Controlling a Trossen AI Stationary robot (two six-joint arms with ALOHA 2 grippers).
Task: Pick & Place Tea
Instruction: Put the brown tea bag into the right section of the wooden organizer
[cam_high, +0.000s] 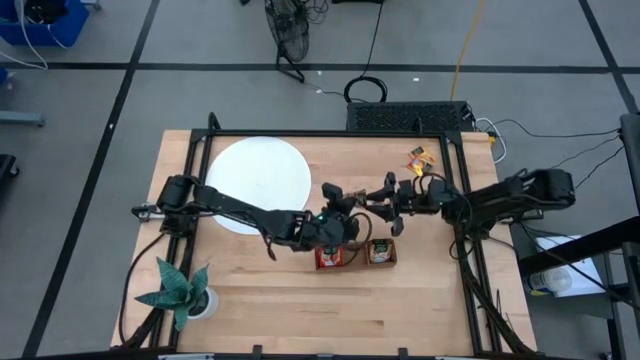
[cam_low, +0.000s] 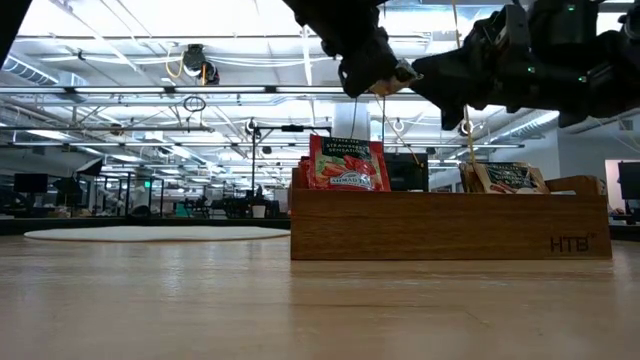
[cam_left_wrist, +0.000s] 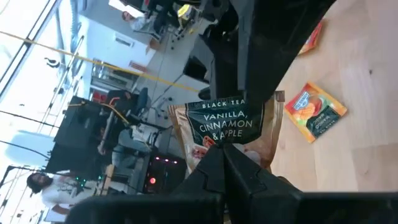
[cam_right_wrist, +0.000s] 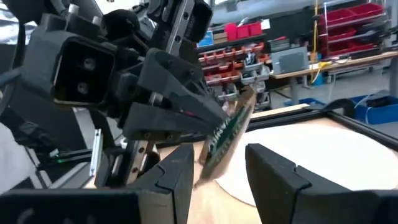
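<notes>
A brown tea sachet with a dark green label (cam_left_wrist: 227, 121) hangs in the air over the table's middle, with my left gripper (cam_left_wrist: 222, 150) shut on it. My right gripper (cam_right_wrist: 221, 154) is open. Its two fingers stand on either side of the same sachet (cam_right_wrist: 227, 134); I cannot tell whether they touch it. Below, the wooden tray (cam_low: 450, 225) holds a red sachet (cam_low: 348, 163) standing upright in one compartment and another sachet (cam_low: 510, 178) farther right. Two orange sachets (cam_high: 420, 158) lie flat on the table at the far right. My left gripper pinches the brown sachet between its two fingers at the edge below the printed name (cam_left_wrist: 205, 147). The fingers come at it about level from the table's left. The sachet is lifted clear of the tray and table and stands tilted beyond the fingertips (cam_right_wrist: 205, 118).
A large white disc (cam_high: 257, 180) lies at the far left of the table. A potted green plant (cam_high: 180, 290) stands at the near left corner. Black frame rails (cam_high: 470, 250) run along the table's sides. Bare wood lies in front of the tray (cam_high: 355, 268).
</notes>
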